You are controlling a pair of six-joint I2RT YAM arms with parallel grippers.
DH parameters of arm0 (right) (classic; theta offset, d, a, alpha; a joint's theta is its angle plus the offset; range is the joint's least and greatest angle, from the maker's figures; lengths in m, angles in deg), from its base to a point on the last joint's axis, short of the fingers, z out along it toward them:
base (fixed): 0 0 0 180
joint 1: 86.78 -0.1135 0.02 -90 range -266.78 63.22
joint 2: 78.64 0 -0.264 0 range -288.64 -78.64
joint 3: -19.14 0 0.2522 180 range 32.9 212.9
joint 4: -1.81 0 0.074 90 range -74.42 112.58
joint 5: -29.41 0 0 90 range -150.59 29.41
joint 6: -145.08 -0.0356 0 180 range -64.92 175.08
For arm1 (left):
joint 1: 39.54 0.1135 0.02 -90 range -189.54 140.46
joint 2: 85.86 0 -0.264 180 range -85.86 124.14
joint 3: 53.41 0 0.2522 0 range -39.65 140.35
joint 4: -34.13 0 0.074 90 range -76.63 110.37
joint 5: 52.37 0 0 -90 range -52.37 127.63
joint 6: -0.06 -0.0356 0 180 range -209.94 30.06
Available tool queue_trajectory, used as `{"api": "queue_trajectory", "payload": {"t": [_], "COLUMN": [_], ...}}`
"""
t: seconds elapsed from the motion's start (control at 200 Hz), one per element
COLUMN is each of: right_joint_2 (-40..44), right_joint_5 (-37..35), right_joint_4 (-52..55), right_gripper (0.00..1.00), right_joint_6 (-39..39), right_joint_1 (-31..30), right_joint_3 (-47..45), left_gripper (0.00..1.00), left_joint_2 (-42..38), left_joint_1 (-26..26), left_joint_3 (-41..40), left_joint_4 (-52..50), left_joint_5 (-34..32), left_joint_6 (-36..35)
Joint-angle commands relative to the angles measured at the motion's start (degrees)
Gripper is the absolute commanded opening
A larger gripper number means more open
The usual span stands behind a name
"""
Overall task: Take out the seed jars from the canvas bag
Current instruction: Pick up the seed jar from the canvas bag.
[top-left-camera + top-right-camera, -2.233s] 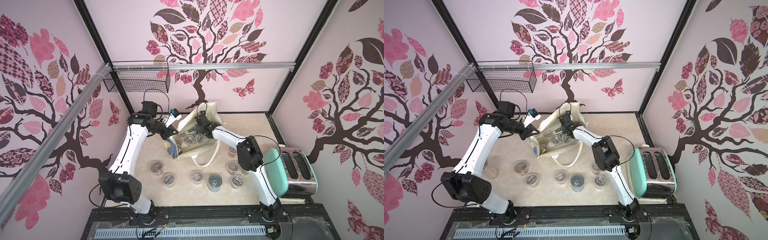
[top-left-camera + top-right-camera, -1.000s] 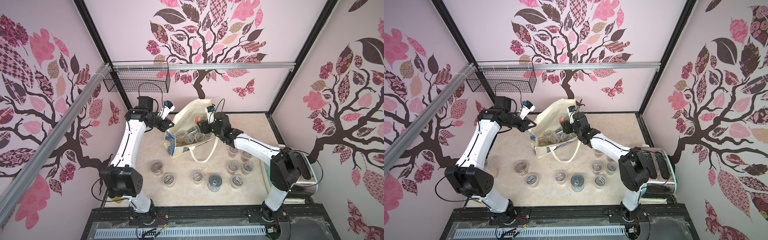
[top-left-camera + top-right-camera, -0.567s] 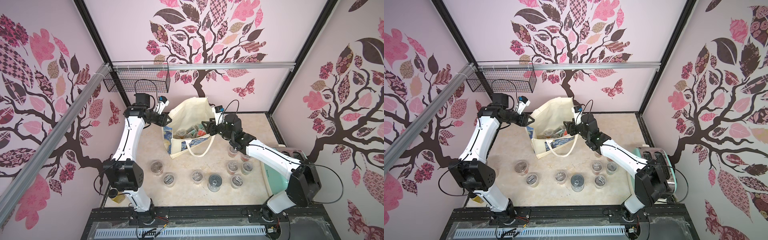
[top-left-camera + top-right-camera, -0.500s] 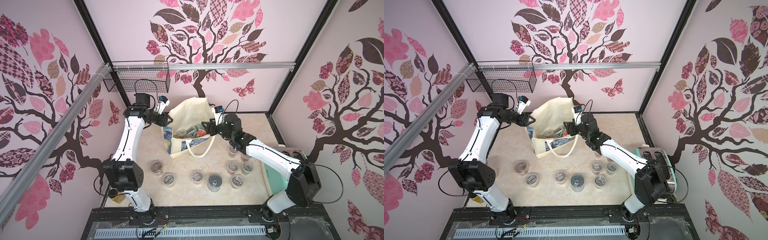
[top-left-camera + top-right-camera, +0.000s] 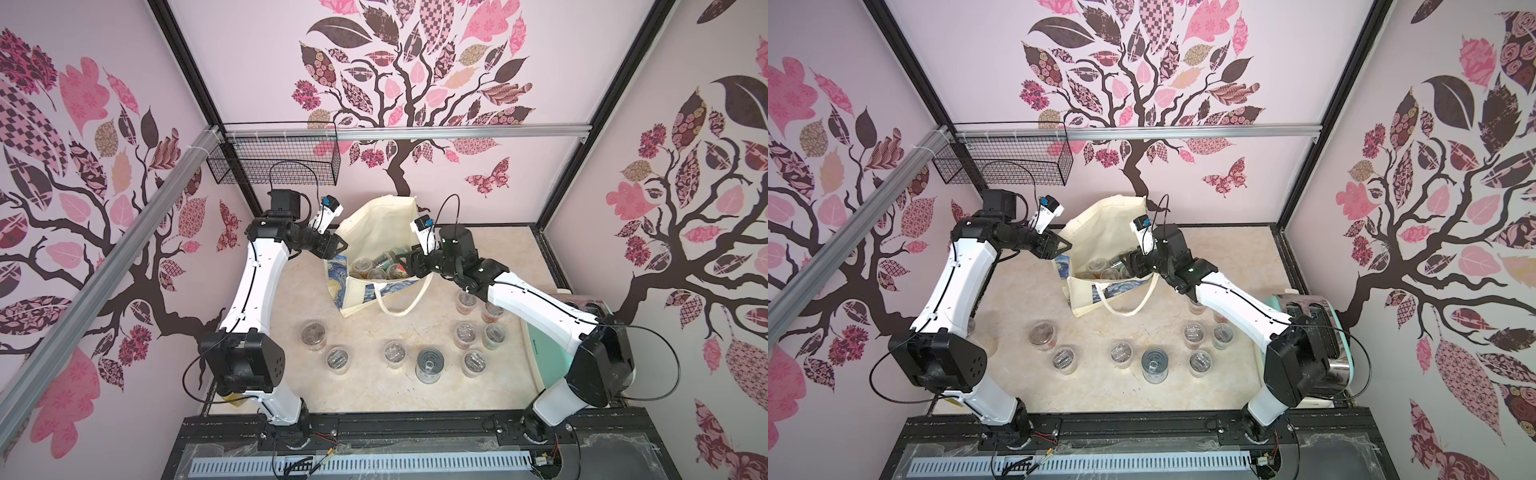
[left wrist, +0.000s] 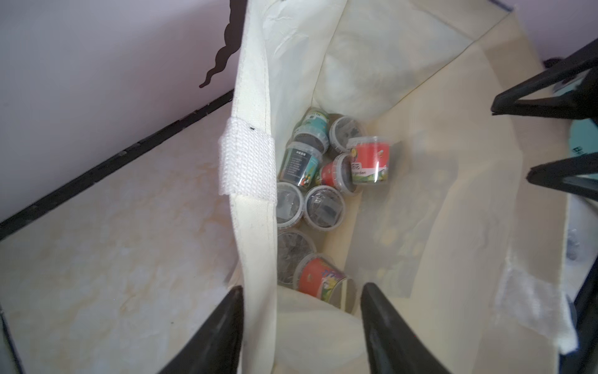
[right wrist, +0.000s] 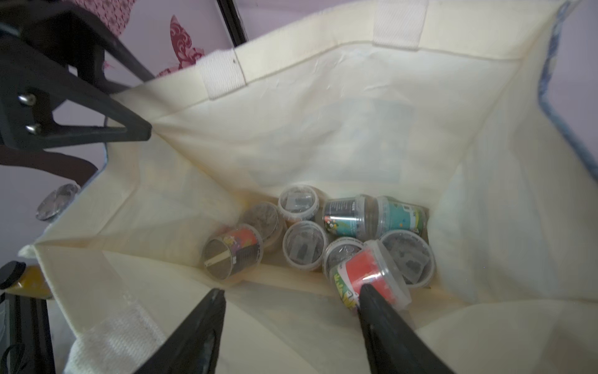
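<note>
Newly apart: the left jaws, astride the canvas bag rim.

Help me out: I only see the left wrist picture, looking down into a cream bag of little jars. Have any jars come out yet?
Observer: Yes. In both top views several seed jars stand on the table in front of the canvas bag.
Operator: Anything else among them?
Observer: A metal can stands in the row nearest the arms' bases.
Operator: What is the other claw doing?
Observer: In the right wrist view the right gripper is open over the bag's mouth, one finger showing in front of a red-labelled jar.
</note>
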Motion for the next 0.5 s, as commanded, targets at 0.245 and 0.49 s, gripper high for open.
{"api": "queue_trajectory", "payload": {"t": [0.245,0.49], "right_joint_2": [3.9,3.3], "right_joint_5": [-0.6,-9.2], "right_joint_4": [13.1,15.5], "right_gripper": [0.69,0.69], "right_joint_6": [-2.1,-11.0], "right_joint_1": [-5.8,-5.8], "right_joint_3": [-4.8,-4.8], "left_gripper": [0.2,0.0], "left_joint_2": [3.5,-4.7], "left_joint_1": [-4.9,-5.3], "left_joint_3": [2.4,-4.3], "left_joint_4": [-2.3,-2.8], "left_joint_5": [-8.2,4.3], "left_joint_6": [-6.1,-10.3]}}
